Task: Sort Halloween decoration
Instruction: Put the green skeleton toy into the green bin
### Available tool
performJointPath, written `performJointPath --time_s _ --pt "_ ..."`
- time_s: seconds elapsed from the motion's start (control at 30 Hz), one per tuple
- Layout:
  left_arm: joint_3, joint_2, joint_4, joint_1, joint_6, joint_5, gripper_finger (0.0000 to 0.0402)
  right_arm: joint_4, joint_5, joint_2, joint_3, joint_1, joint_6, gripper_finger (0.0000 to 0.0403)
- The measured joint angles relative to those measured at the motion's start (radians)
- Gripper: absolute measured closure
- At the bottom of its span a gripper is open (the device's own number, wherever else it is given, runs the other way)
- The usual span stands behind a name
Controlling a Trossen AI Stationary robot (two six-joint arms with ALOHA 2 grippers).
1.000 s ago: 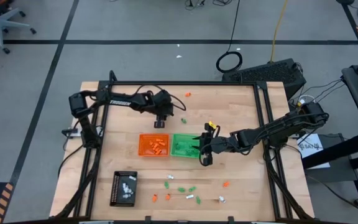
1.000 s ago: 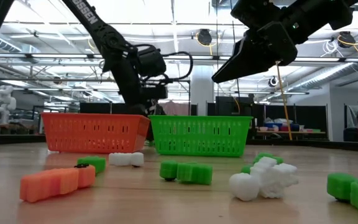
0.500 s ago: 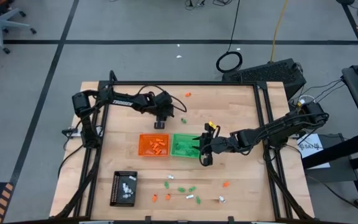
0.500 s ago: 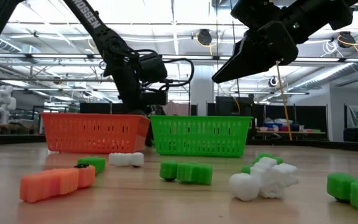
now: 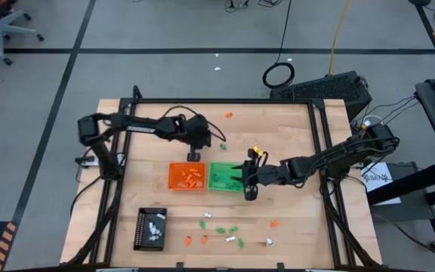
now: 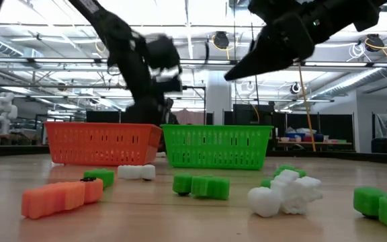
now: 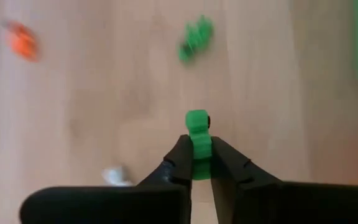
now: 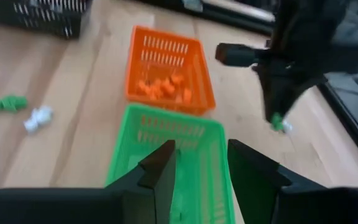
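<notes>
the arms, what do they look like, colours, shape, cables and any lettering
Both arms are dark, slim and jointed. The left arm has loose black cables looping along it; any lettering on it is too blurred to read. The right arm carries a small yellow part near its wrist. Each end effector has two black, tapered fingers, the right end effector alike.

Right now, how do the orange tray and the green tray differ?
The orange tray holds a cluster of orange trinkets; the green tray holds green ones, harder to make out. The right gripper hovers open at the green tray's edge, while nothing hangs over the orange tray. Both are rectangular mesh trays standing side by side, touching.
</notes>
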Motion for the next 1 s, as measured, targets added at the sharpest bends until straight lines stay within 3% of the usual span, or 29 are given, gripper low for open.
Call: performJointPath --time_s 0.33,0.4,0.7,0.9,1.0 --pt "0.001 -0.257 0.061 -0.131 -0.149 0.0 0.0384 0.182 0.001 0.077 0.0 -0.017 -0.036 0.0273" --pt "0.001 -0.289 0.121 -0.158 -0.191 0.037 0.0385 0.246 0.001 0.107 0.0 -0.025 -0.033 0.0273" --pt "-0.073 -0.305 0.343 -0.325 -0.285 0.086 0.0386 0.437 0.053 0.174 0.0 -0.018 0.061 0.0273" --pt "-0.107 -0.303 0.369 -0.455 -0.274 -0.134 0.0386 0.45 0.057 0.174 0.0 0.022 0.087 0.0273" --pt "-0.109 -0.298 0.353 -0.489 -0.262 -0.177 0.0386 0.461 0.057 0.174 0.0 0.039 0.071 0.0273"
